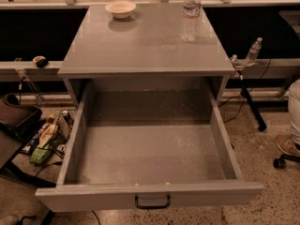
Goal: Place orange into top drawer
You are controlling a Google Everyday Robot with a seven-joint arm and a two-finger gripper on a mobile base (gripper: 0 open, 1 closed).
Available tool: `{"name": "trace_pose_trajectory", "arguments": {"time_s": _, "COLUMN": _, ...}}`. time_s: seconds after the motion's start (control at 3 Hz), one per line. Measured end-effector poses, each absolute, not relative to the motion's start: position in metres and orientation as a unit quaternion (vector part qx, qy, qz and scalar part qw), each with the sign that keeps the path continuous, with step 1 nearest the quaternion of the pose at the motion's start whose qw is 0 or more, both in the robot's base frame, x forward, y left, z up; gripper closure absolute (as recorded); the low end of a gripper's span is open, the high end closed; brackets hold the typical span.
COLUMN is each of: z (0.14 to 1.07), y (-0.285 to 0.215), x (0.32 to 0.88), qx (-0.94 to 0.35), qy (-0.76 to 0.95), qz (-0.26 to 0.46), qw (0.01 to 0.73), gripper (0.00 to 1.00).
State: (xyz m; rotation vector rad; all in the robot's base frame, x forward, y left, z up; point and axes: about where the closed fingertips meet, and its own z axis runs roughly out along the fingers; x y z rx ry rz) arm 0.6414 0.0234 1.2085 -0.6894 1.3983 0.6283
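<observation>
The top drawer (pixel 150 149) stands pulled wide open below the grey cabinet top (pixel 140 46). Its speckled grey floor is bare, and its front panel carries a small black handle (pixel 152 202). The orange is not in view anywhere. The gripper and the arm are out of the camera view. A shallow white bowl (pixel 120 8) sits at the back left of the cabinet top.
A clear plastic water bottle (pixel 191 14) stands at the back right of the cabinet top. A second small bottle (pixel 253 50) sits on a ledge to the right. Bags and clutter (pixel 47 135) lie on the floor left of the drawer. A chair caster (pixel 281 161) is at right.
</observation>
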Motion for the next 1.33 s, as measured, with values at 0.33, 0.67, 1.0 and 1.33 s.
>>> {"name": "trace_pose_trajectory", "arguments": {"time_s": 0.33, "z": 1.181, "y": 0.062, "x": 0.566, "qx": -0.311, "qy": 0.631, "qz": 0.345, "qw": 0.622, "gripper": 1.0}}
{"name": "trace_pose_trajectory", "arguments": {"time_s": 0.67, "z": 1.09, "y": 0.051, "x": 0.535, "qx": -0.304, "qy": 0.69, "qz": 0.358, "qw": 0.551, "gripper": 1.0}}
{"name": "trace_pose_trajectory", "arguments": {"time_s": 1.0, "z": 0.979, "y": 0.003, "x": 0.547, "qx": -0.265, "qy": 0.771, "qz": 0.291, "qw": 0.5, "gripper": 1.0}}
{"name": "trace_pose_trajectory", "arguments": {"time_s": 1.33, "z": 0.925, "y": -0.023, "x": 0.544, "qx": -0.257, "qy": 0.804, "qz": 0.258, "qw": 0.471, "gripper": 1.0}}
